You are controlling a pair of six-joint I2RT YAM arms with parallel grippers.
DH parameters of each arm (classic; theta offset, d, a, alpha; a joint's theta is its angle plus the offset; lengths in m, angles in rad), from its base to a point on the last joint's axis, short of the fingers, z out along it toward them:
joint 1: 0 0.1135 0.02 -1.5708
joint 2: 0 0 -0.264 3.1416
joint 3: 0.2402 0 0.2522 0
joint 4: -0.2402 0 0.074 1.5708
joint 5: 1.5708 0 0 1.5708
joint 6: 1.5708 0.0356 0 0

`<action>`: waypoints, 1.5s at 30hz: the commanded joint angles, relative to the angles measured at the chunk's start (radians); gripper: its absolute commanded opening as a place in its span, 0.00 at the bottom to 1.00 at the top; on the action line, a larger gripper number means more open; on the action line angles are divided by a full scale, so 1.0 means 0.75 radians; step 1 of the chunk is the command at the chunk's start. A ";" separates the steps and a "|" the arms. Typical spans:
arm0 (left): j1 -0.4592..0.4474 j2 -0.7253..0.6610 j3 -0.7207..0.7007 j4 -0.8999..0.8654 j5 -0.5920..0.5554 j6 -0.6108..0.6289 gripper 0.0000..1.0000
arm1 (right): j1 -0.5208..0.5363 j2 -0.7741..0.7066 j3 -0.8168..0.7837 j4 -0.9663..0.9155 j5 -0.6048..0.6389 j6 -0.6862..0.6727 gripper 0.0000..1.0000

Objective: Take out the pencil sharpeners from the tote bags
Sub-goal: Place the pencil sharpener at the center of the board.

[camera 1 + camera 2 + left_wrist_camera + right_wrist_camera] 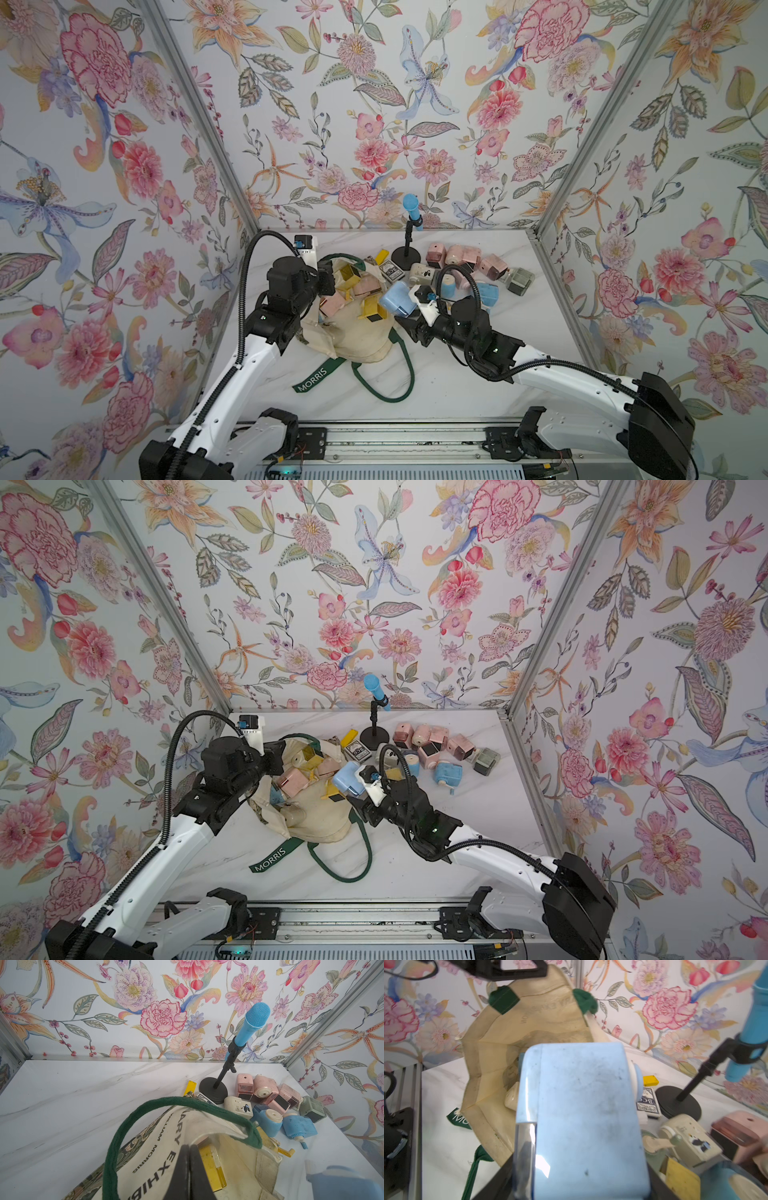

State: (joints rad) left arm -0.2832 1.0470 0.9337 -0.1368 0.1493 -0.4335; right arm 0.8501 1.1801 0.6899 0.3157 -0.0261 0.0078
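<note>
place: robot test booth | cues: floral wall panels (374,104), aluminium frame (199,112)

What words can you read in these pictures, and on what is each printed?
"MORRIS": green strap of the bag.
"WILLIAM MORRIS": cream side of the bag.
"ARY EXHIBI", cut off: same side.
"BC", cut off: the small dark box.

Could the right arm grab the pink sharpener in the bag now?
Probably not: the right gripper is clamped on a light blue sharpener, though the left gripper holds the tote bag open.
</note>
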 commanded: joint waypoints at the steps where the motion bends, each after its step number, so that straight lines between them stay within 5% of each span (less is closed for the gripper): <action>1: 0.018 -0.034 0.003 0.076 -0.009 0.008 0.00 | -0.144 -0.049 -0.027 0.023 0.058 0.135 0.50; 13: 0.016 -0.029 0.002 0.079 0.008 0.005 0.00 | -0.586 0.024 -0.104 -0.033 0.458 0.345 0.50; 18: 0.018 -0.028 0.003 0.080 0.008 0.003 0.00 | -0.717 0.127 -0.151 0.060 0.465 0.460 0.51; 27: 0.016 -0.031 0.005 0.079 0.020 -0.005 0.00 | -0.813 0.168 -0.227 0.119 0.647 0.583 0.54; 45: 0.005 -0.056 -0.006 0.080 -0.005 0.007 0.00 | -0.986 0.299 -0.209 0.077 0.587 0.785 0.55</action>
State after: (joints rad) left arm -0.2832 1.0363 0.9272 -0.1368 0.1528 -0.4339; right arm 0.1158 1.3884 0.5095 0.3580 0.4149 0.5514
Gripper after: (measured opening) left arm 0.049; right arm 0.634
